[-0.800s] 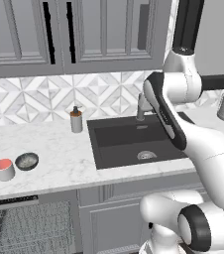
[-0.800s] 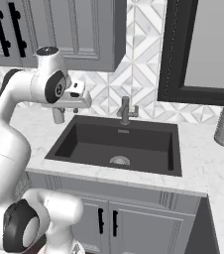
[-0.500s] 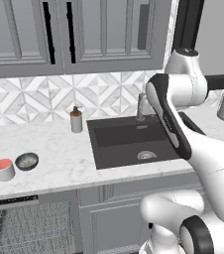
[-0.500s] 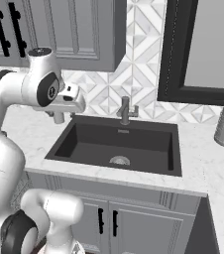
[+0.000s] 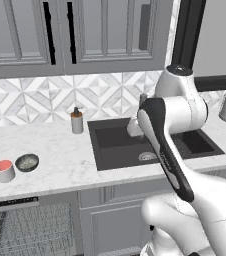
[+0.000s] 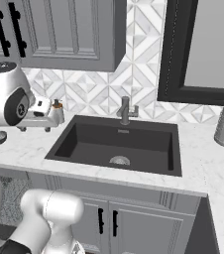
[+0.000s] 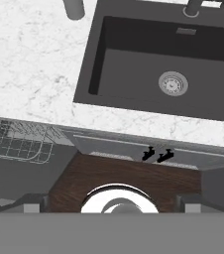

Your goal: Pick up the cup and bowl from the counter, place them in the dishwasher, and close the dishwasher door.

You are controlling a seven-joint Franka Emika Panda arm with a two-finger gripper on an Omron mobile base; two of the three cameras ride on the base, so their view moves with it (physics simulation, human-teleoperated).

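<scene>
Reaching w/ gripper (image 6: 33, 129) empty, jaws apart; cup (image 5: 4, 171) and bowl (image 5: 27, 162) touching, well off to its left on counter (image 5: 60, 160). Cup probably light, rigid, slick—pinch across its sides.

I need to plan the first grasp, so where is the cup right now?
In the left base view the cup stands on the counter at the far left, just left of the bowl, above the dishwasher.

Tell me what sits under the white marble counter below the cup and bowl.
Under the white marble counter, below the red-topped cup and dark-rimmed bowl, the dishwasher stands open, grey wire rack showing. Whether anything lies in the rack cannot be told; its lower part is cut off.
</scene>
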